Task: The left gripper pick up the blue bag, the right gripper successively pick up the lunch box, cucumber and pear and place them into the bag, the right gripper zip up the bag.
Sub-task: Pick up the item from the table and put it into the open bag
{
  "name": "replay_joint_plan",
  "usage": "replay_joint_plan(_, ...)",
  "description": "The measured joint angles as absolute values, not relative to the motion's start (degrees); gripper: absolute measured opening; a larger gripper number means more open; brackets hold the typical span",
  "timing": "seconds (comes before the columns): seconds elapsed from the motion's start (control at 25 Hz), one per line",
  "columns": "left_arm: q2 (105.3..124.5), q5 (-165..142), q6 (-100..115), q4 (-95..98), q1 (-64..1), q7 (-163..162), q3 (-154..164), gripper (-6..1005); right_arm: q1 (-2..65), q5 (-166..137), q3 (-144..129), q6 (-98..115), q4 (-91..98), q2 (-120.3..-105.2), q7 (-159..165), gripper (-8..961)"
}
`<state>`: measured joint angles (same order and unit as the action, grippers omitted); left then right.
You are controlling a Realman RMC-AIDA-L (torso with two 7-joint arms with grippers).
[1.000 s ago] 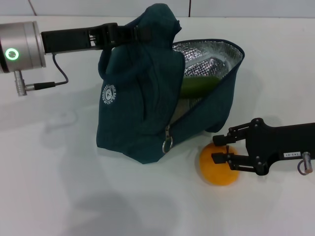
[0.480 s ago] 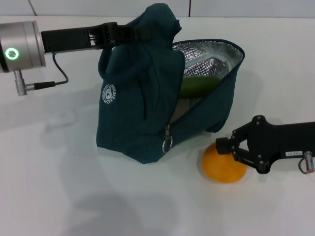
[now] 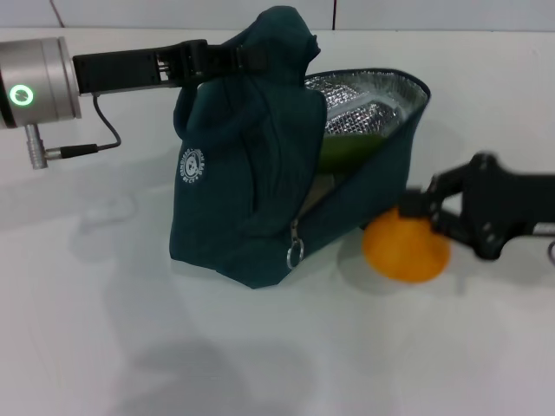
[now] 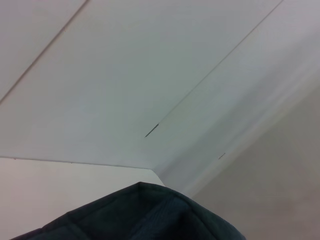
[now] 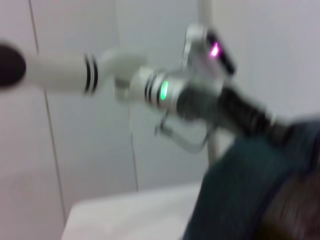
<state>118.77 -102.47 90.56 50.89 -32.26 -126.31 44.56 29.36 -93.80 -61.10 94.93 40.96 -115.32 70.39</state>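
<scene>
The blue bag [image 3: 251, 173] stands open on the white table, its silver lining [image 3: 381, 100] facing the right. My left gripper [image 3: 227, 59] is shut on the bag's top and holds it up. A green cucumber [image 3: 351, 147] lies inside the bag; I cannot make out the lunch box. My right gripper [image 3: 418, 211] is shut on the orange-yellow pear [image 3: 406, 250] and holds it just above the table, against the bag's lower right edge. The bag's fabric shows in the left wrist view [image 4: 140, 215] and in the right wrist view [image 5: 250, 190].
The bag's zipper pull [image 3: 296, 251] hangs at its front lower corner. A cable [image 3: 87, 149] trails from my left arm's wrist. My left arm [image 5: 200, 95] shows in the right wrist view. The white table [image 3: 130, 329] runs to the wall behind.
My right gripper closed on the pear, then lifted it and carried it up and to the right, close to the bag's lower right edge. The left arm and bag have not moved.
</scene>
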Motion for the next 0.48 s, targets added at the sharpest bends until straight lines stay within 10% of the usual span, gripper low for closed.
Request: replay_joint_plan(0.48,118.74,-102.4,90.8,50.9,-32.2,-126.3,44.6,50,32.7,-83.4,-54.4,94.5,42.7,-115.38,71.2,43)
